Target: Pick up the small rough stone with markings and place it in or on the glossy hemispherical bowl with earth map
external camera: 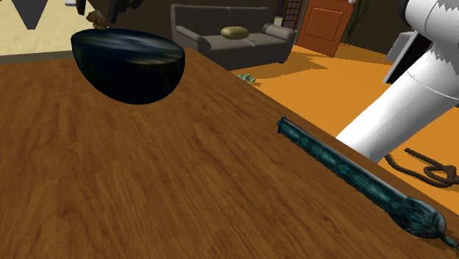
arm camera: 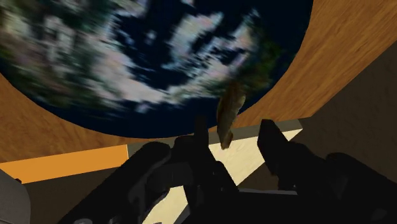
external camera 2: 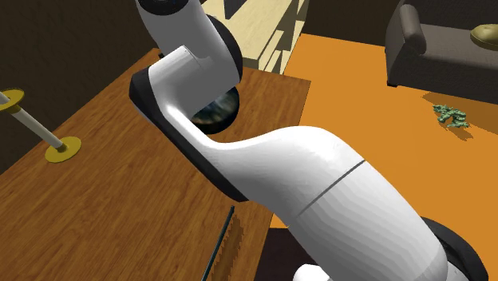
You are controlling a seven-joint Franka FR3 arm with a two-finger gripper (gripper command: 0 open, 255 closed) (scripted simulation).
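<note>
The glossy dark hemispherical bowl with an earth map stands on the wooden table at the shoulder view's upper left. My black gripper hangs just above its rim. In the wrist view the bowl's blue and white map lies below the gripper. The fingers stand apart, and the small brown rough stone is between them, over the bowl's edge, with a gap on either side. The stone is clearly visible between the gripper's fingers in the wrist view. The white arm hides most of the bowl in the second exterior view.
A long teal ornate rod lies on the table near its right edge. A pale candlestick on a yellow base stands at the second exterior view's left. Beyond the table are orange floor, a grey sofa, a door and a rope.
</note>
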